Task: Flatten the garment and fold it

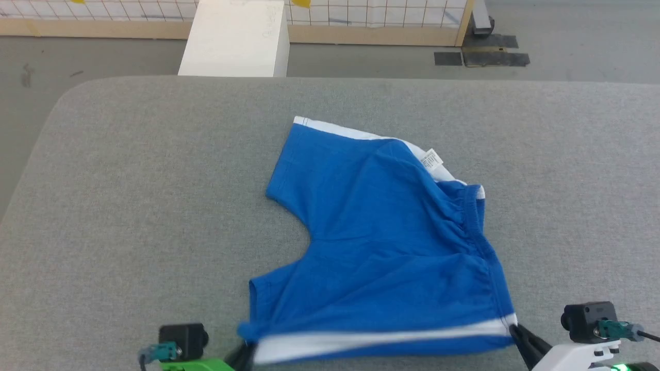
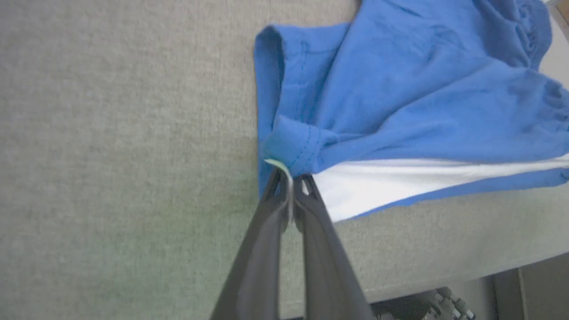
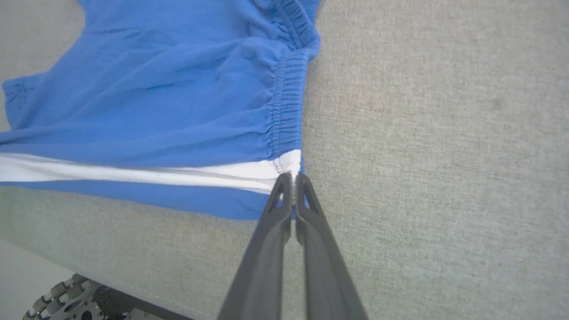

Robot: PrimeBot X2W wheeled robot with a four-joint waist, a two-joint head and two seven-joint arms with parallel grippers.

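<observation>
Plainly one garment (image 1: 381,247); left tool (image 2: 291,178) and right tool (image 3: 293,178) both pinch it.

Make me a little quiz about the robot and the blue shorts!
1. True or false: the bright blue soft shorts with a white side stripe rest on the grey fabric-covered table.
2. The right gripper pinches: A the stripe's waistband end, B a leg hem, C nothing.
3. Fill in: the jaws of the left gripper are ____ on the shorts' leg corner.
Key: 1 true; 2 A; 3 shut.
</observation>
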